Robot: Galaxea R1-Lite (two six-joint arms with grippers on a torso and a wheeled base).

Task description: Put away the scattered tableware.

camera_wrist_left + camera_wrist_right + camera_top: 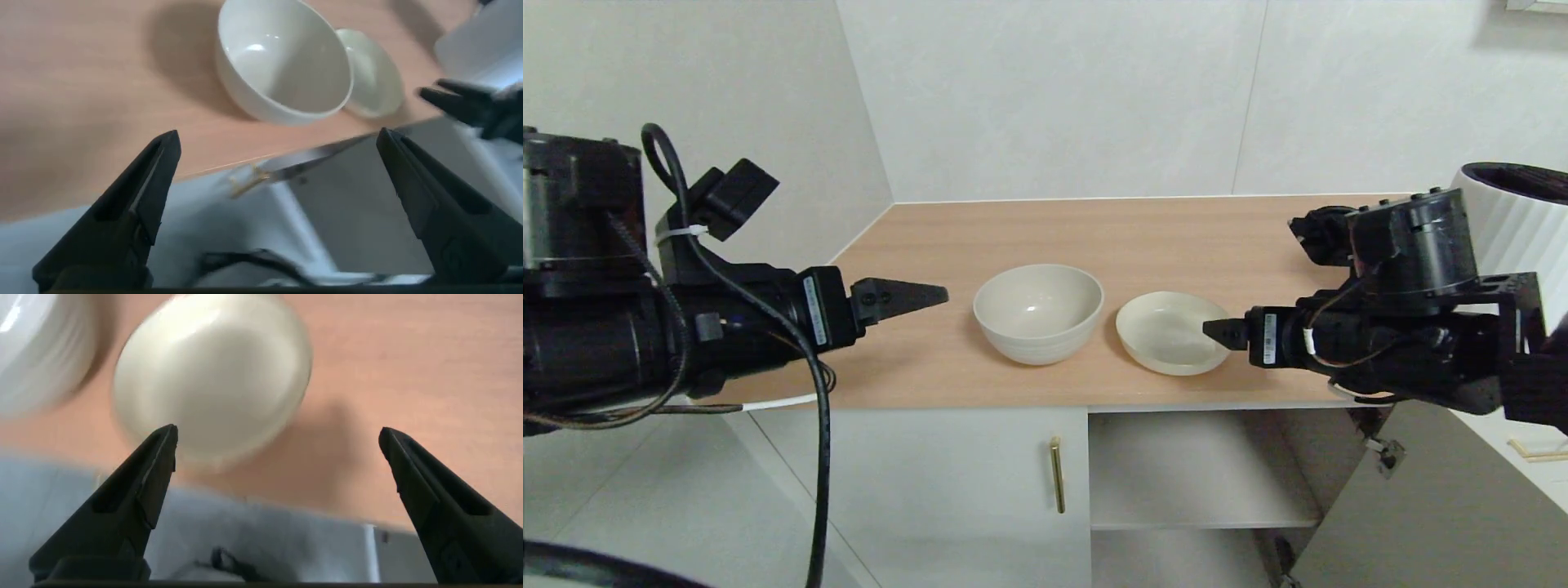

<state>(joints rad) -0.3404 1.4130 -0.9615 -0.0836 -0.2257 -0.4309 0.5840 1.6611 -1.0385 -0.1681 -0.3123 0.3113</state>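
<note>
Head view: a bowl sits on the counter ahead of the left gripper. The right gripper is at the dish rim. Their white labels are unreadable.

Left wrist view: fingers spread wide, empty, bowl beyond.

Right wrist view: fingers spread wide, empty, dish just ahead.

Glossy ceramic bowl on matt wood-grain counter
</note>
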